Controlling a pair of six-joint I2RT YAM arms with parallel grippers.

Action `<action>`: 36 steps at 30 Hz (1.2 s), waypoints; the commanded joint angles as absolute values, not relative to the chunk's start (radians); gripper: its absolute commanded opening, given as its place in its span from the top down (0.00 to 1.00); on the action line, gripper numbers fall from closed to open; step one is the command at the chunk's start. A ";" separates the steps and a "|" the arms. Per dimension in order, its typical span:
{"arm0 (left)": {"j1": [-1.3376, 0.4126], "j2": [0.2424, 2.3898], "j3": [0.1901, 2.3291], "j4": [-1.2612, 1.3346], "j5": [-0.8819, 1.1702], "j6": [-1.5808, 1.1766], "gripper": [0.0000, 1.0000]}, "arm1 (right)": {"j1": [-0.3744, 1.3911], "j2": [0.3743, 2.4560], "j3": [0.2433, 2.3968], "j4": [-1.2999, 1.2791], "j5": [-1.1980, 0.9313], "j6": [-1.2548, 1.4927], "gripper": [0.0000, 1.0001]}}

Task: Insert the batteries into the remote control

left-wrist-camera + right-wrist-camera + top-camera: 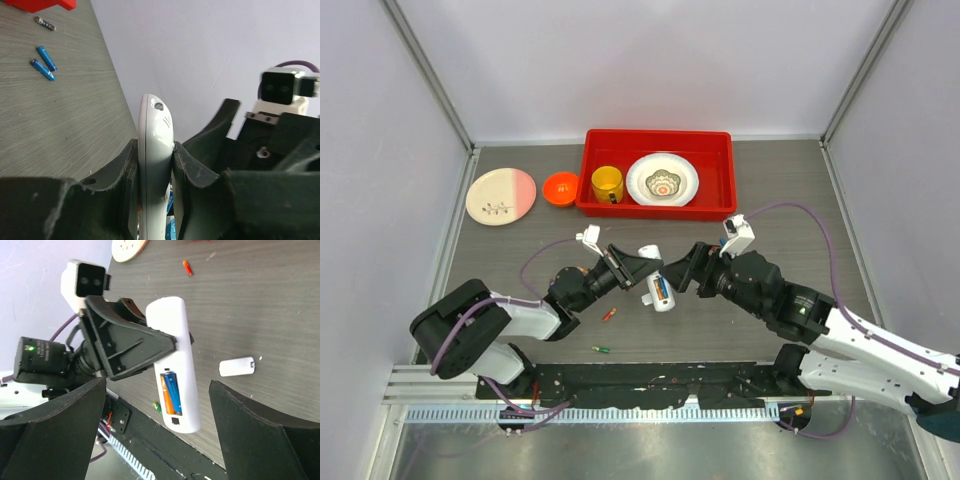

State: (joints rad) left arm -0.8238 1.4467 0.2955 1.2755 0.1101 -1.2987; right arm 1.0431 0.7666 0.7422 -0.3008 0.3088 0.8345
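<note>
My left gripper (648, 266) is shut on the white remote control (660, 292) and holds it above the table. In the left wrist view the remote (152, 115) stands edge-on between the jaws of the left gripper (155, 148). The right wrist view shows the remote's open back (175, 335) with an orange and a blue battery (171, 392) in the compartment. My right gripper (682, 272) is open and empty, facing the remote. The white back cover (237, 366) lies on the table. A red battery (608, 314) and a green battery (601, 349) lie loose.
Two blue batteries (45, 62) and a dark one (45, 23) lie near the red tray (720, 203), which holds a yellow cup (607, 183) and a patterned bowl (662, 179). An orange bowl (560, 187) and a pink-cream plate (500, 195) stand at the back left.
</note>
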 commanded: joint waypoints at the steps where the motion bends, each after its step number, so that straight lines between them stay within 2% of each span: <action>1: -0.827 1.407 0.293 1.546 0.091 -1.261 1.00 | 0.935 0.804 0.700 -0.212 0.017 0.931 0.11; 4: -0.827 1.388 0.290 1.546 0.091 -1.258 1.00 | 0.876 0.819 0.673 -0.172 -0.092 0.949 0.10; 13: -0.827 1.371 0.270 1.546 0.086 -1.252 1.00 | 0.793 0.841 0.617 -0.066 -0.233 1.000 0.10; 36: -0.825 1.376 0.275 1.546 0.095 -1.256 1.00 | 0.719 0.934 0.506 0.149 -0.341 1.114 0.20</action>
